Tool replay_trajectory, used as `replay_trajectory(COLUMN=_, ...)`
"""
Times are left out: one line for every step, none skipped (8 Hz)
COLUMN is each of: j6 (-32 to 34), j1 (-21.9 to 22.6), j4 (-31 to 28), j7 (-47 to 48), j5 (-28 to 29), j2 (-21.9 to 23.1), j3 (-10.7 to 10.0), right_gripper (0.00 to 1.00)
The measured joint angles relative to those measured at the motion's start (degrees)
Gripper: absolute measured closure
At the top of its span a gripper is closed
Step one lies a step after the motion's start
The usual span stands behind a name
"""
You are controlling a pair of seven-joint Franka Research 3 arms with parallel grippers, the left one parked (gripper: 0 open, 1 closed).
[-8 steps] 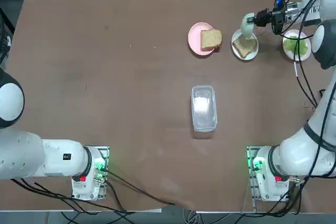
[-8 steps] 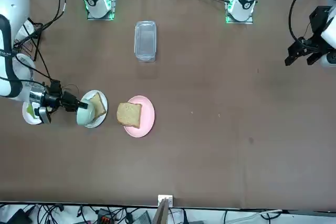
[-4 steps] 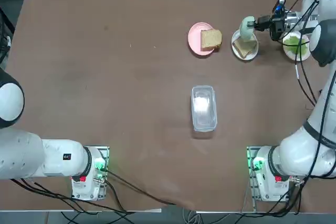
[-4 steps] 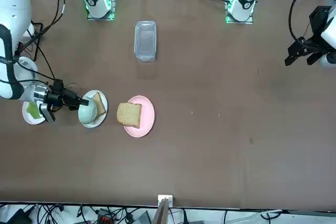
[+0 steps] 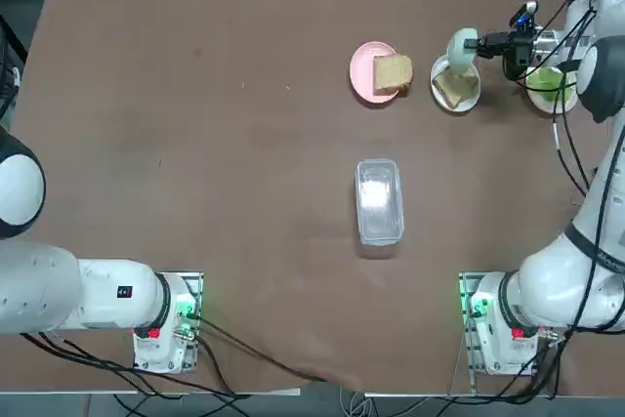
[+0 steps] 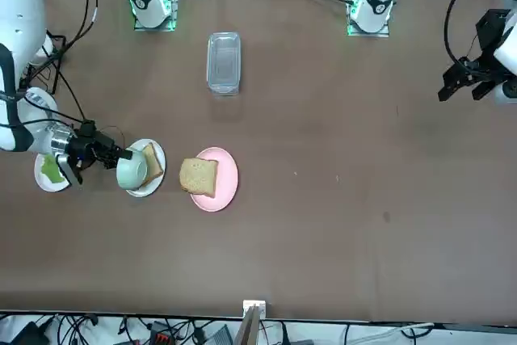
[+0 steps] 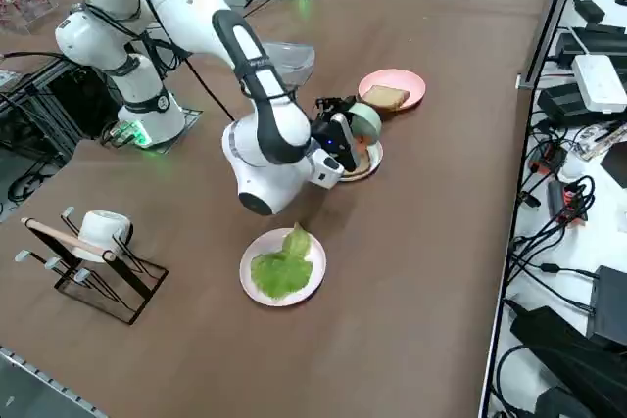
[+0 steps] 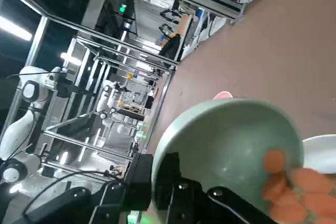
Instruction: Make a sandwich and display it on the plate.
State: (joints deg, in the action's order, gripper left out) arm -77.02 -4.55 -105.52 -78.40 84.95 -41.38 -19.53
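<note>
I see right gripper [image 5: 473, 44] jaws clamped on tipped green bowl [image 5: 460, 50], half hiding 1 of 2 bread slices [image 5: 393, 72] on 3 plates [image 5: 473, 98].

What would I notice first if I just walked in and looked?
Probably the right gripper, its jaws shut on a pale green bowl tipped over bread on the white plate at the table's far right. Orange-red bits sit inside the bowl. Right beside it, a lettuce plate and a pink plate with bread.

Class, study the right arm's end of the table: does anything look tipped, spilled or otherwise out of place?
Yes: the right gripper is shut on a pale green bowl, holding it tipped on its side over the bread slice on the white plate. Orange pieces slide to its rim.
</note>
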Motion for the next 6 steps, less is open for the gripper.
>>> replay_trajectory(j6=0.5, j1=-0.2, j4=0.0, j7=-0.7, j5=0.4, j2=-0.7, j3=0.0, right_gripper=0.94)
replay_trajectory(j6=1.1, j1=-0.3, j4=0.0, j7=-1.0, j5=0.4, j2=-1.1, j3=0.0, right_gripper=0.94)
replay_trajectory(j6=2.4, j1=-0.4, j4=0.0, j7=-1.1, j5=0.4, j2=-1.2, j3=0.0, right_gripper=0.94)
replay_trajectory(j6=4.0, j1=-0.4, j4=0.0, j7=-1.1, j5=0.4, j2=-1.3, j3=0.0, right_gripper=0.94)
replay_trajectory(j6=4.9, j1=-0.5, j4=0.0, j7=-1.1, j5=0.4, j2=-1.4, j3=0.0, right_gripper=0.94)
replay_trajectory(j6=5.3, j1=-0.5, j4=0.0, j7=-1.1, j5=0.4, j2=-1.6, j3=0.0, right_gripper=0.94)
